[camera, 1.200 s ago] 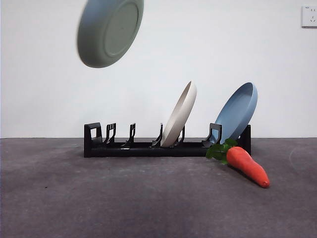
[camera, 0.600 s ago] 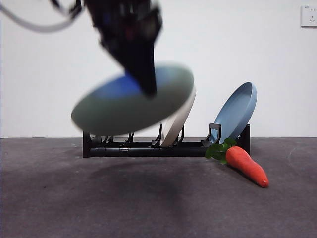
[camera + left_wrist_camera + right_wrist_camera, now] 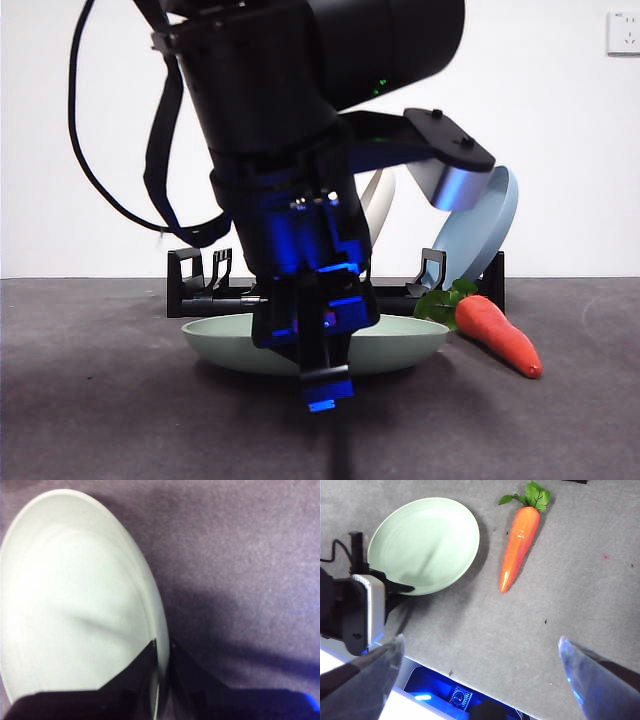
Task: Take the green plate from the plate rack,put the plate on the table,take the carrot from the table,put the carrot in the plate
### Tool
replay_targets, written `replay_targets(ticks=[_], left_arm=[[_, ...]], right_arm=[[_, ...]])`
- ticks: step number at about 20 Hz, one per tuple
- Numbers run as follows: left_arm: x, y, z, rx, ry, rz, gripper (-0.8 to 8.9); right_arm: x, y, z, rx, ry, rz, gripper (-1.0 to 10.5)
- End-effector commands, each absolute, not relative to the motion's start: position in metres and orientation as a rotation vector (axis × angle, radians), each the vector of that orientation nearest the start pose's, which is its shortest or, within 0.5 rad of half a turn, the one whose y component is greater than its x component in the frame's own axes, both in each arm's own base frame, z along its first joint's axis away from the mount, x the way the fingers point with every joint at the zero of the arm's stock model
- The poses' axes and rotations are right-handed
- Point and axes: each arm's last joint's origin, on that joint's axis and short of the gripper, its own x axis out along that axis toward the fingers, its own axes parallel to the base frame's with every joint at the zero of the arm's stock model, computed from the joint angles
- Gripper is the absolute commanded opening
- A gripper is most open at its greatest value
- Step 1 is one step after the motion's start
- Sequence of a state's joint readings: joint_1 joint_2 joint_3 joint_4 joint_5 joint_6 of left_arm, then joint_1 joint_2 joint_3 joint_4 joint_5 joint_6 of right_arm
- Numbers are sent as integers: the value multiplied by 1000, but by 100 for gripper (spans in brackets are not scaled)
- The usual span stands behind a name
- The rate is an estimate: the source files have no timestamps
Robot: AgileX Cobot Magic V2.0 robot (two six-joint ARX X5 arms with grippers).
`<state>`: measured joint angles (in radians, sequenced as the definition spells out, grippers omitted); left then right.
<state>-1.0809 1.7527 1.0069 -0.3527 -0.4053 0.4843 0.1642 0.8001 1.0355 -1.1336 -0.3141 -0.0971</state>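
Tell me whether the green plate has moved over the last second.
Yes. The green plate has come down from high above the plate rack and now is tilted low at the table in front of it, its rim pinched by the left hand.

The left pincer [image 3: 162, 680] points down with jaws nearly together, while the right pincer [image 3: 480, 652] hangs spread wide.

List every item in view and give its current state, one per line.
Green plate: tilted low at the table, rim pinched by the left gripper.
Carrot: lying on the table beside the plate, untouched.
Rack: holds a cream plate and a blue plate, both leaning.
Right gripper: open, above the table.
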Motion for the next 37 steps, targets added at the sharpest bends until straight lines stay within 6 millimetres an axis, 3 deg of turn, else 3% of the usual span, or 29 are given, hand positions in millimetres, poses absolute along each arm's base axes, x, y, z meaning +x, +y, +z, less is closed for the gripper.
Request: replay_targets(ticks=[1,3,4,8,11,13,17,20,24,29,37], left_arm=[[162,-284,142,1157,782,-890,80],[162,-284,142,1131,798,-885,237],[161,-284,142,1135,804,-886,256],[161,-283,148,1107,802,-868,256],[161,-282,171,1034,774,-844,256],[159,-279,200,942,738,-821,256],[149,-261,278,655,620,-773,256],[132,-232,335,415,501,-782,256],[109,-188,377,255,384,-802,256],[93,-159,393,170,342,-801,256],[91,-156,391,164,375,-794,256]], right_arm=[[117,29,335,-16,876,489,566],[118,29,334,-15,883,488,566],[119,29,334,-15,885,488,567],[126,30,332,-14,900,488,567],[142,33,330,-8,874,485,567],[159,36,327,5,863,480,567],[207,49,307,22,887,487,566],[250,66,276,25,931,502,566],[293,85,226,3,1001,461,566],[316,95,184,-60,1041,380,562],[327,100,157,-58,1072,354,368]])
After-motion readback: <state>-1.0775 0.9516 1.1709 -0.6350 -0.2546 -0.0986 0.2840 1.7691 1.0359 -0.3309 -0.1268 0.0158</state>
